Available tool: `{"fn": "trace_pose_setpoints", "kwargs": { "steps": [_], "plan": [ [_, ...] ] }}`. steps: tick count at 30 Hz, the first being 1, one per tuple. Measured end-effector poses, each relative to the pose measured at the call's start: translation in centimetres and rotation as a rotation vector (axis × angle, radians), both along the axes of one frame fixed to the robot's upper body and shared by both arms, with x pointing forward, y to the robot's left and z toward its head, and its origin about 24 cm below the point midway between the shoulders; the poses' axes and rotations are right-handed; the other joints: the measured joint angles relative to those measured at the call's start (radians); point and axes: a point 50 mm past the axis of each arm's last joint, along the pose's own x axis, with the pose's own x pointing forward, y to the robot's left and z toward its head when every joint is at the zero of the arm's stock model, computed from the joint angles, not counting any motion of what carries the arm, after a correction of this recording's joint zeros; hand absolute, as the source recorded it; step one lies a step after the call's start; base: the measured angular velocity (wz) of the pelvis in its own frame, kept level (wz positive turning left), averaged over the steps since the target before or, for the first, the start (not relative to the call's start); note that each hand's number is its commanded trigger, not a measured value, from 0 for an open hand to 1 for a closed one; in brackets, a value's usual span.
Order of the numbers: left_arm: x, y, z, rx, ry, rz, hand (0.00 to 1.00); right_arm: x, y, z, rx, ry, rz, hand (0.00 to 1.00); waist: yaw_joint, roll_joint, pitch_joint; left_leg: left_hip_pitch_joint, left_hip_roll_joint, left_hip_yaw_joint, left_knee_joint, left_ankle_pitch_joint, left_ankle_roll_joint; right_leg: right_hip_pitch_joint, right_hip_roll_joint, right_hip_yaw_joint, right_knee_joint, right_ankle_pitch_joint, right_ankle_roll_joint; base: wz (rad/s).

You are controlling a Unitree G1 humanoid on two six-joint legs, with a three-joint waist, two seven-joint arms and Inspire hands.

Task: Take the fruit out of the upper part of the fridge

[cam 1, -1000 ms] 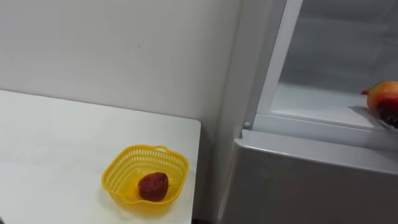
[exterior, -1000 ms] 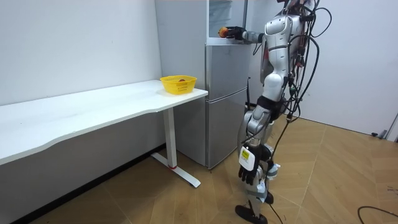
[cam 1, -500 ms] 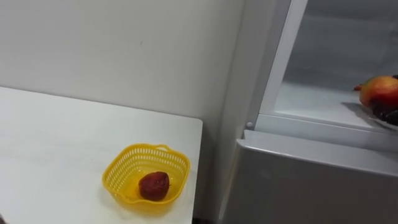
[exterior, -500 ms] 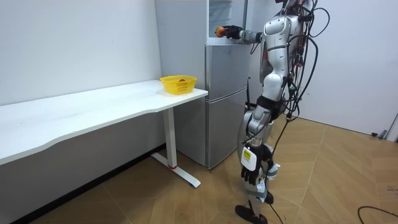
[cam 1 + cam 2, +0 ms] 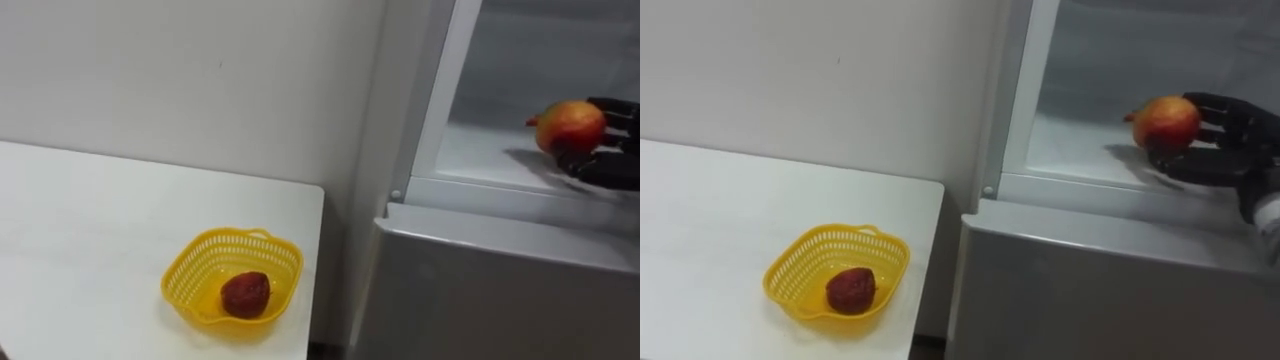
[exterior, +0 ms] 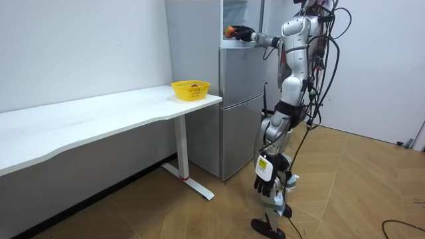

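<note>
A red and yellow round fruit (image 5: 1165, 122) sits in my right hand (image 5: 1228, 148), whose dark fingers curl under and around it. The hand holds it just above the white shelf (image 5: 480, 150) of the open upper fridge compartment, near the front edge. In the room view I stand upright facing the grey fridge (image 6: 239, 106), right arm stretched to its top with the fruit (image 6: 230, 30). My left hand (image 6: 267, 182) hangs beside my leg.
A yellow plastic basket (image 5: 182, 276) holding a dark red fruit (image 5: 245, 294) stands near the corner of the white table (image 5: 90, 230), left of the fridge. The lower fridge door (image 5: 480, 290) is closed. A white wall runs behind the table.
My right hand has carried the fruit leftward and a little upward in the fridge opening; more of the hand shows now. The basket and the table stay put.
</note>
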Motion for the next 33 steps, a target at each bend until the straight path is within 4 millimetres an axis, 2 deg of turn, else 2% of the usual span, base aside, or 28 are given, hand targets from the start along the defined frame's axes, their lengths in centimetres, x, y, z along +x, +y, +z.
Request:
{"fn": "trace_pose_setpoints", "kwargs": {
  "steps": [2, 5, 8, 9, 11, 14, 23, 25, 29, 31, 33],
  "plan": [
    [0.2, -0.1, 0.0, -0.009, -0.017, 0.015, 0.00, -0.3, 1.7, 0.1, -0.004, -0.035, 0.065, 1.00, 0.001, 0.007, 0.0004, 0.001, 0.000, -0.001, 0.002, 0.000, 0.000, 0.000, 0.000, -0.003, -0.003, -0.001, 0.000, 0.09],
    [0.2, -0.4, -0.1, -0.017, -0.036, 0.042, 0.00, -0.8, 4.1, 0.2, 0.017, -0.086, 0.147, 1.00, 0.005, 0.026, -0.0049, 0.001, -0.002, -0.003, 0.003, 0.000, 0.000, 0.009, -0.001, -0.006, -0.011, 0.000, 0.001, 0.06],
    [0.2, -0.9, -0.3, -0.015, -0.046, 0.044, 0.00, -1.0, 4.6, 0.1, 0.021, -0.103, 0.150, 1.00, 0.004, 0.046, -0.0030, 0.017, -0.003, -0.010, -0.002, 0.000, 0.000, 0.027, -0.002, -0.008, -0.010, -0.001, 0.002, 0.05],
    [0.1, -1.1, -0.3, -0.020, -0.043, 0.047, 0.00, -1.2, 5.1, -0.1, 0.018, -0.110, 0.151, 1.00, 0.003, 0.052, -0.0055, 0.021, -0.003, -0.011, -0.002, 0.000, 0.000, 0.034, -0.001, -0.009, -0.012, -0.003, 0.002, 0.00],
    [0.1, -1.4, -0.4, -0.026, -0.046, 0.049, 0.00, -1.6, 5.6, -0.3, 0.005, -0.117, 0.152, 1.00, 0.001, 0.058, -0.0039, 0.029, -0.004, -0.011, -0.003, 0.000, 0.000, 0.034, -0.002, -0.007, -0.012, -0.009, 0.001, 0.00],
    [0.2, -1.6, -0.5, -0.032, -0.049, 0.051, 0.00, -2.2, 6.2, -0.3, -0.012, -0.138, 0.161, 1.00, 0.002, 0.058, -0.0041, 0.035, -0.005, -0.011, -0.003, 0.000, 0.000, 0.032, -0.005, 0.000, 0.003, -0.022, 0.000, -0.04],
    [0.3, -1.9, -0.6, -0.046, -0.056, 0.072, 0.00, -4.4, 8.0, 1.0, -0.017, -0.254, 0.187, 1.00, -0.003, 0.067, -0.0051, 0.036, 0.000, 0.008, -0.003, 0.000, 0.000, 0.033, 0.002, 0.014, 0.003, -0.021, -0.002, -0.06],
    [0.4, -2.0, -0.7, -0.049, -0.064, 0.081, 0.00, -4.8, 8.8, 1.3, -0.022, -0.275, 0.223, 1.00, -0.003, 0.067, -0.0052, 0.037, 0.000, 0.012, -0.005, 0.000, 0.000, 0.034, 0.003, 0.020, 0.003, -0.021, -0.003, -0.07],
    [0.7, -2.5, -0.8, -0.069, -0.085, 0.104, 0.00, -6.1, 11.6, 2.5, -0.095, -0.340, 0.377, 1.00, 0.002, 0.064, -0.0033, 0.042, 0.000, 0.015, -0.016, 0.000, 0.000, 0.032, 0.003, 0.024, 0.003, -0.021, -0.003, -0.02],
    [0.9, -2.5, -0.8, -0.072, -0.092, 0.109, 0.00, -6.5, 12.7, 2.7, -0.118, -0.354, 0.438, 1.00, 0.011, 0.056, -0.0005, 0.044, 0.000, 0.015, -0.017, 0.000, 0.000, 0.033, 0.002, 0.024, 0.003, -0.021, -0.002, 0.00],
    [1.1, -2.5, -0.8, -0.074, -0.097, 0.110, 0.00, -6.6, 13.7, 2.3, -0.146, -0.341, 0.498, 1.00, 0.022, 0.046, -0.0033, 0.044, 0.000, 0.015, -0.017, 0.000, 0.000, 0.034, 0.002, 0.022, 0.003, -0.021, -0.002, 0.00]
  ]
}}
